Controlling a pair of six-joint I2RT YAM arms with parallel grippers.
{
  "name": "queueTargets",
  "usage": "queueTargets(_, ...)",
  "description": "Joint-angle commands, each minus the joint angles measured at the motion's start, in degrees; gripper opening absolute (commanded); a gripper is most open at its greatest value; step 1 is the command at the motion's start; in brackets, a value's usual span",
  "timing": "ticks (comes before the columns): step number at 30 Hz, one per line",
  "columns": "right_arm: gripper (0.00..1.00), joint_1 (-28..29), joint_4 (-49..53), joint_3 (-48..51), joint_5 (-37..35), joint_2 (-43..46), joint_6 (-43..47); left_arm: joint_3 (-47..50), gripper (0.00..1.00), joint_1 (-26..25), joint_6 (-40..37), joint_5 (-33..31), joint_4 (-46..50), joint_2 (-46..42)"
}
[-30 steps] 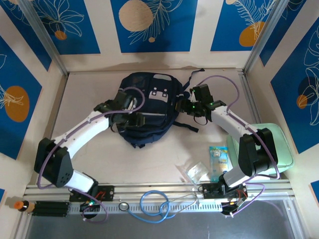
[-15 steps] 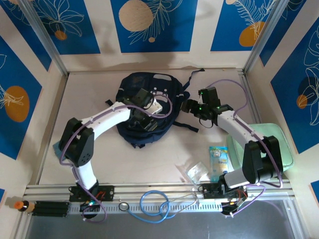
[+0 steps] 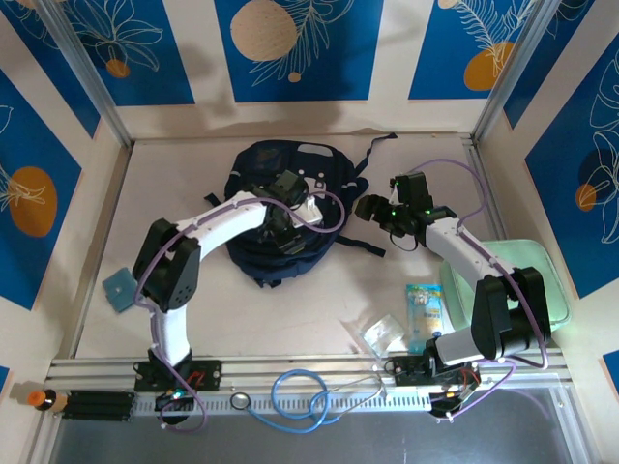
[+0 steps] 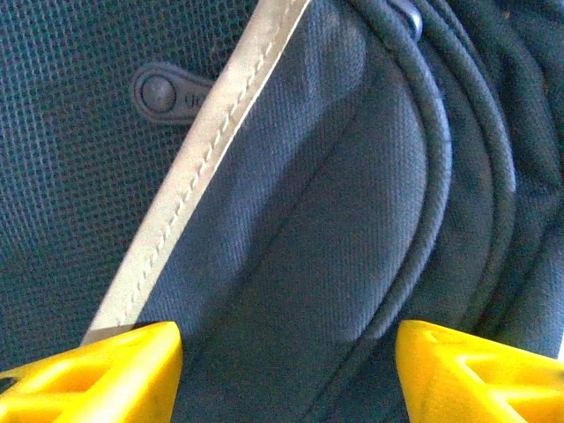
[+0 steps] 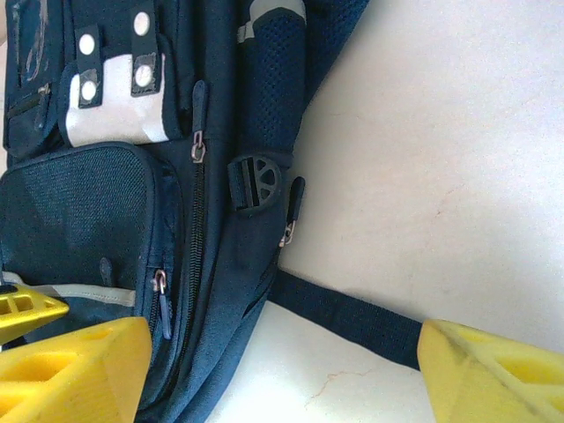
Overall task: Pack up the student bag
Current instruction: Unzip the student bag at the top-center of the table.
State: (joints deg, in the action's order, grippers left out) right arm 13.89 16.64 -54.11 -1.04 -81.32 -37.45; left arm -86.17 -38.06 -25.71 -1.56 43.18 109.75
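**Student bag shut, both end effectors at it, nothing packed yet**

Position: the student bag (image 3: 263, 159) lies flat at the far middle of the tabletop (image 3: 290, 309), front face up, with its grey-white patch toward the back wall.

Left end effector (image 4: 286, 374): low over the front panel, fingers spread, one at the foot of the pale stripe (image 4: 203, 176). Only fabric lies between them, and nothing is gripped.

Right end effector (image 5: 282, 379): spread wide and empty, just beside the bag's right edge, above a black strap (image 5: 352, 322) that trails onto the tabletop.

Zip pulls (image 5: 196, 145) appear run home, so the compartments read as closed.

Loose items near the right arm's base: a snack packet (image 3: 424, 304), a clear plastic pouch (image 3: 379, 333) and a mint green case (image 3: 546, 280). A small teal square (image 3: 121, 287) lies at the left.

Judgement: the step in hand is opening the bag, so the task is at an early stage.

Next move, as I read it: one end effector pins the fabric while the other closes on a zip pull and draws it along the curved track. The pulls are small and lie flat, so this calls for fine alignment. I cannot tell which compartment is intended.
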Motion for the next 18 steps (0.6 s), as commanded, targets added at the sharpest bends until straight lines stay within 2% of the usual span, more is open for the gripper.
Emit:
queueTargets(1, 0.79, 0.0, -0.3, 0.2, 0.9, 0.5, -0.9, -1.6, 0.65, -0.7, -2.4, -1.0, 1.8, 1.2)
queueTargets(5, 0.79, 0.0, -0.6, 0.4, 1.0, 0.1, -1.3, -3.4, 0.55, -0.8, -1.5, -4.1, 0.9, 2.5)
queueTargets(9, 0.79, -0.1, -1.7, 0.6, 2.6, -0.5, -1.4, -6.3, 0.42, -1.4, 0.1, -2.7, 4.8, 3.8)
queueTargets(11, 0.78, -0.1, -3.6, 0.5, 6.8, -1.4, -0.4, -5.5, 0.35, -1.7, 0.3, -3.8, 4.3, 3.6)
queueTargets(15, 0.75, 0.0, -5.2, -1.8, 12.8, -4.9, 0.2, -4.7, 0.14, -1.7, 0.9, -3.8, 4.0, 2.1)
queueTargets(18, 0.72, 0.1, -6.5, -4.0, 15.5, -8.2, 0.2, -3.9, 0.06, -1.6, 1.7, -2.1, 3.1, -0.4)
